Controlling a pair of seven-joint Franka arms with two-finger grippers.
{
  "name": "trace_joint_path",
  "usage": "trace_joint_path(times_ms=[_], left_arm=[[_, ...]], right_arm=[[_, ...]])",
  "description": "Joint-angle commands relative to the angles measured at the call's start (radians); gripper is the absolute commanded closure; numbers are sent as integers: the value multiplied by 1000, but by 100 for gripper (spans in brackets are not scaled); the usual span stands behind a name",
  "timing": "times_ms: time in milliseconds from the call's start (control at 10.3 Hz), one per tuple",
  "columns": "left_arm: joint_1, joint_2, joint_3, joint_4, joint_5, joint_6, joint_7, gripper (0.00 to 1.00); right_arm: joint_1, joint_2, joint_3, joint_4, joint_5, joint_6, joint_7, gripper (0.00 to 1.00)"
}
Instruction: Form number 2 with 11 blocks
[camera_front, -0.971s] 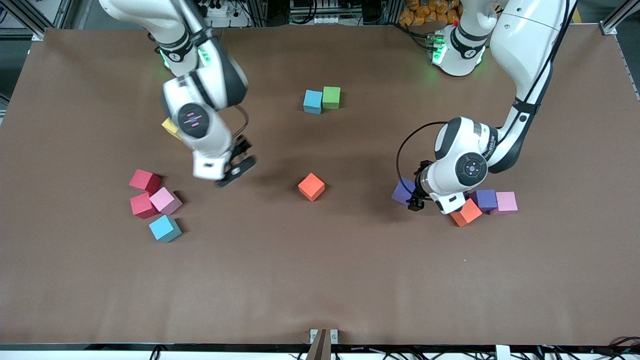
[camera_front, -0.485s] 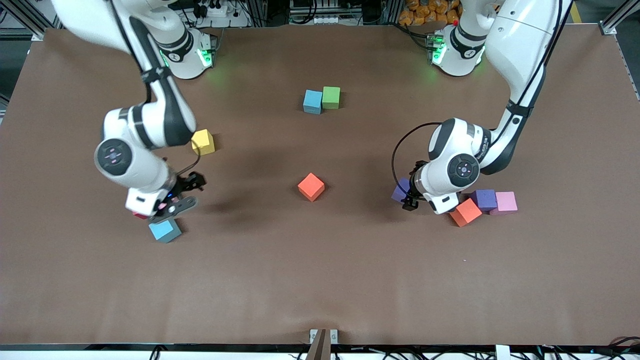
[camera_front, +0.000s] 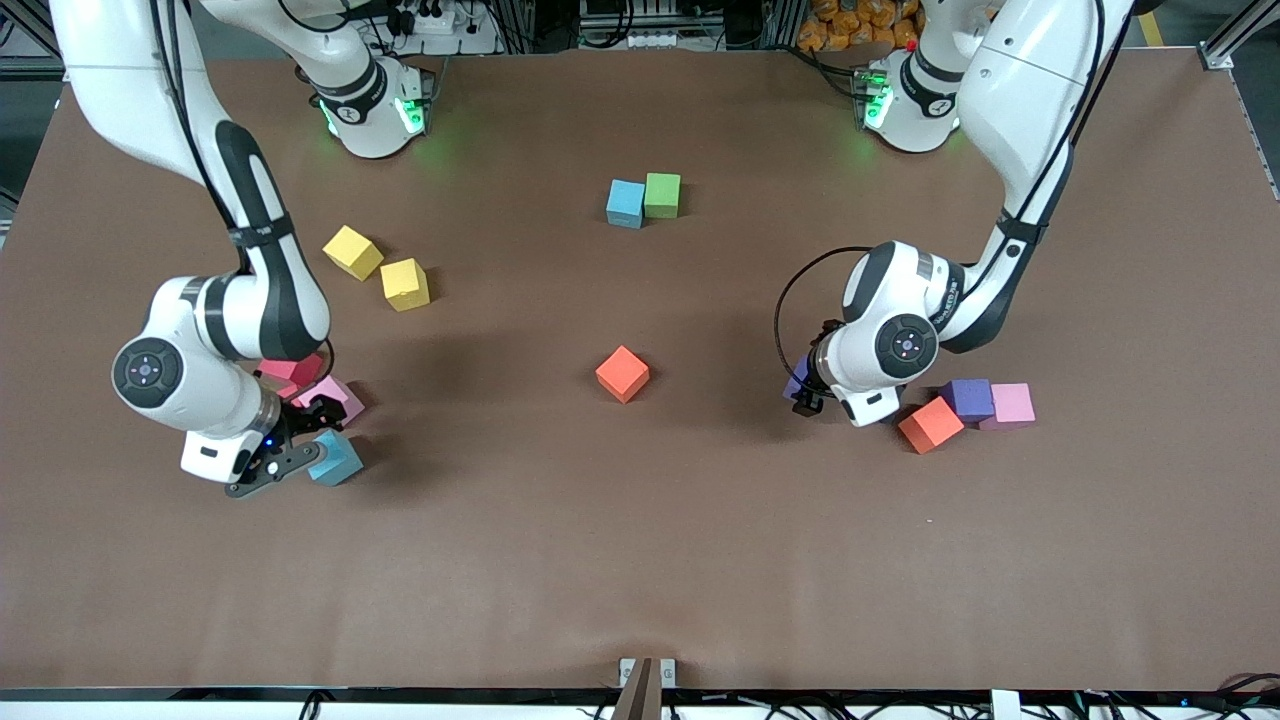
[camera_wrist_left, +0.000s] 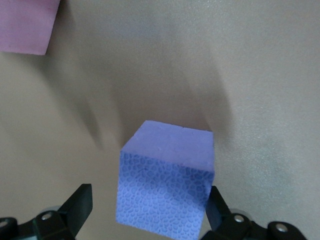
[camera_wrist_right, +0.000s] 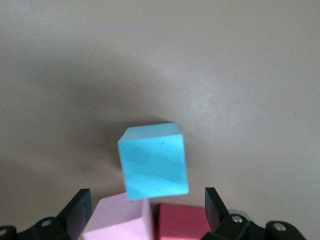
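Front view shows this one is right at the start: no digit on the tabletop (camera_front: 640, 560) yet, the blocks are just scattered in little clumps. A cyan block (camera_front: 626, 203) and a green block (camera_front: 663, 194) sit touching near the robots' bases, and a lone orange block (camera_front: 623, 373) sits mid-table.

Both arms look to be lining up a first pick. The right end effector (camera_front: 285, 452) is down low at the clump toward the right arm's end, fingers spread wide and empty, right next to the second cyan block (camera_front: 338, 460). Its wrist cam has that cyan cube sitting ahead of the open fingers, with a pink block (camera_wrist_right: 120, 220) and a red block (camera_wrist_right: 182, 222) tucked in close, so that's a tight spot.

The left end effector (camera_front: 812, 395) is low over a purple block (camera_wrist_left: 167, 180) toward the left arm's end, also released; the wrist cam shows the cube between the two fingers, not squeezed yet. Another orange block (camera_front: 930, 423), purple block (camera_front: 969, 398) and pink block (camera_front: 1012, 404) sit just beside it.

Next, I'd guess: the left just needs to close squarely on the purple faces and lift. The right needs to get centered on the cyan one without bumping the pink neighbour. Two yellow cubes (camera_front: 378, 267) aren't part of it.
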Motion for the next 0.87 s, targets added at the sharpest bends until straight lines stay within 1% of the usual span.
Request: trace_joint_path(times_ms=[0,97,194,291,388,583,680,777], left_arm=[[-8,21,9,14,-9,-17,140,47],[-8,24,9,9,-10,-17,202,58],[-10,21,9,10,-10,-17,216,69],[-13,16,8,14,-9,-17,216,86],[-25,15,5,14,-9,-17,221,100],[-25,4,3,23,-7,-18,247,100],[-25,-19,2,21,-6,-32,268,100],[-20,-46,-1,23,-6,-106,335,100]], right_arm=[[-28,73,20,45,57,63,-77,0],[-34,95,20,45,93,94,-106,0],[-36,106,19,48,126,96,-134,0],[-39,109,20,48,140,96,-142,0],[-39,113,20,48,143,98,-143,0],[-37,115,20,48,143,99,-145,0],[-37,119,20,48,143,99,-145,0],[-37,121,20,48,143,98,-145,2]])
